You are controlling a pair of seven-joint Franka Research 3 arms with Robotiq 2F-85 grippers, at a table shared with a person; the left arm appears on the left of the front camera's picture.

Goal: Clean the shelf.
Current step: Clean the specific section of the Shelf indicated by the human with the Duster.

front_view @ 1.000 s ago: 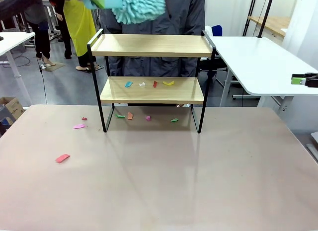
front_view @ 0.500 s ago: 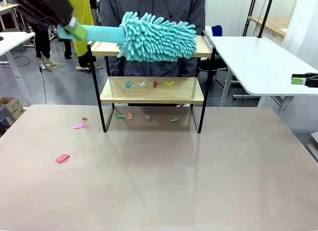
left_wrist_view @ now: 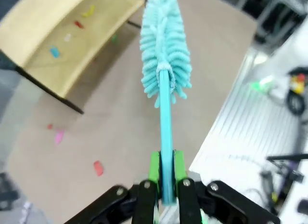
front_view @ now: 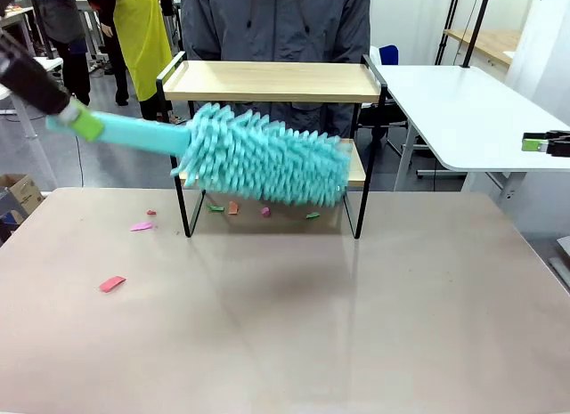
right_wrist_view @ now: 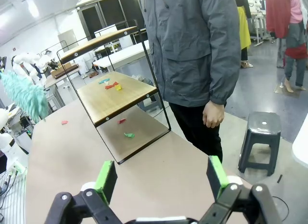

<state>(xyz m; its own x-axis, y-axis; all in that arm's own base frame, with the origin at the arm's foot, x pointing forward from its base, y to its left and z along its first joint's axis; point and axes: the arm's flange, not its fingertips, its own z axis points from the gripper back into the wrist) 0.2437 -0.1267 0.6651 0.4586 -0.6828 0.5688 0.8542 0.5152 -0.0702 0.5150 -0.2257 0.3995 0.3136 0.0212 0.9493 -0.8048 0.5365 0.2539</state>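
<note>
Your left jaws clench the duster (front_view: pixel 267 156) handle, head over the table in front of the shelf; right jaws released, idle.

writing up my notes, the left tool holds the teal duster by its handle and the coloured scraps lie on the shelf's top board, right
Not the top board. The left tool holds the teal duster by its handle, but the coloured scraps lie on the shelf's lower board; the right wrist view shows it.
</note>
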